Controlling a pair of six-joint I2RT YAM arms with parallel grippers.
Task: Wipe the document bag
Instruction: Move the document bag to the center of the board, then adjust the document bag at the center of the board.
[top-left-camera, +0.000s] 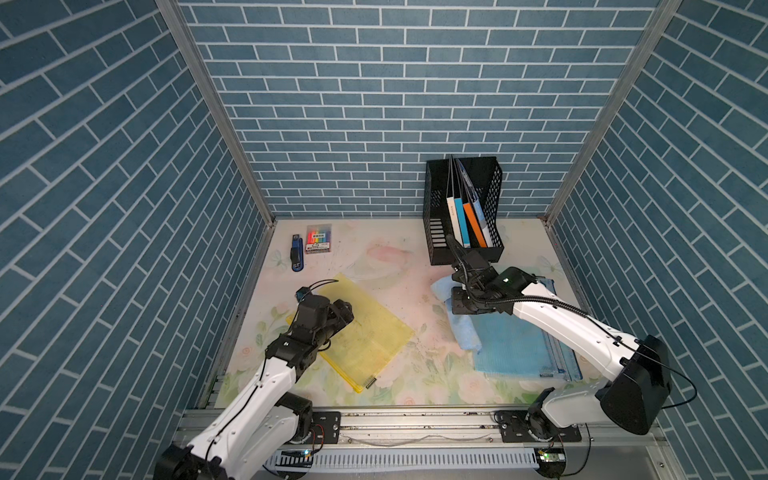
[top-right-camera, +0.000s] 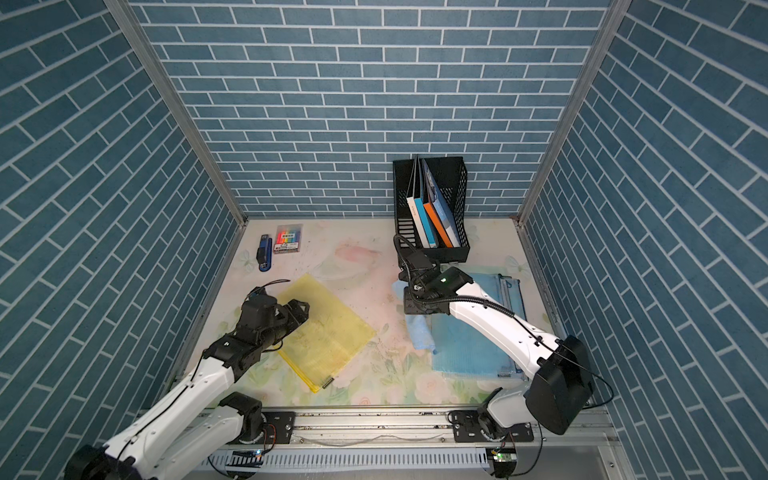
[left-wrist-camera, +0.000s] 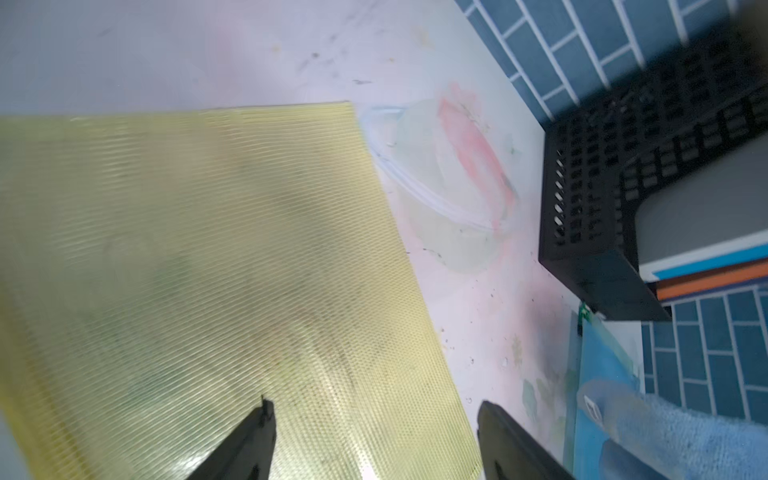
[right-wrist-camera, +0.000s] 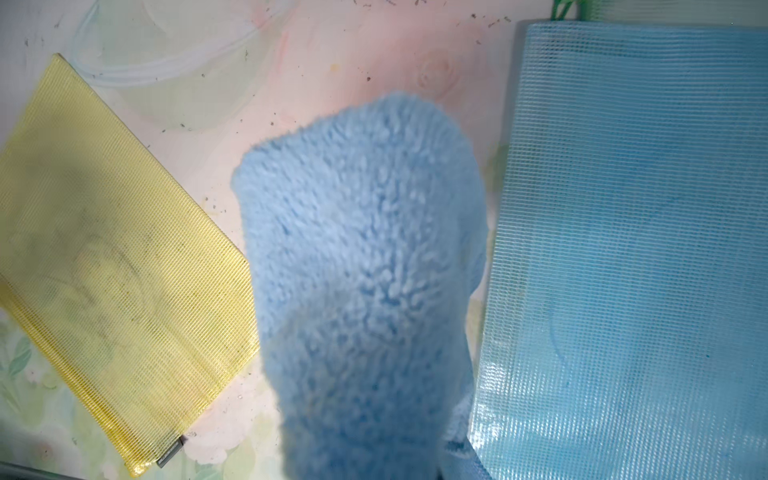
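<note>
Between the two bags, the right gripper (top-left-camera: 457, 303) is clamped down on a fluffy blue cloth (right-wrist-camera: 361, 270). The fuzz hides its fingers, so the pinch itself is more of a best guess. The blue document bag (right-wrist-camera: 623, 249) lies just beside the cloth. Across the floral table (top-left-camera: 395, 257), the left gripper (left-wrist-camera: 374, 440) gapes wide with nothing in it, over the smudgy yellow document bag (left-wrist-camera: 187, 249).

Floral table (top-left-camera: 415, 291) (scuffed): yellow bag (top-left-camera: 374, 332), blue bag (top-left-camera: 515, 349), stapler (top-left-camera: 296, 254), pen pack (top-left-camera: 319, 240), file rack (top-left-camera: 438, 235).
</note>
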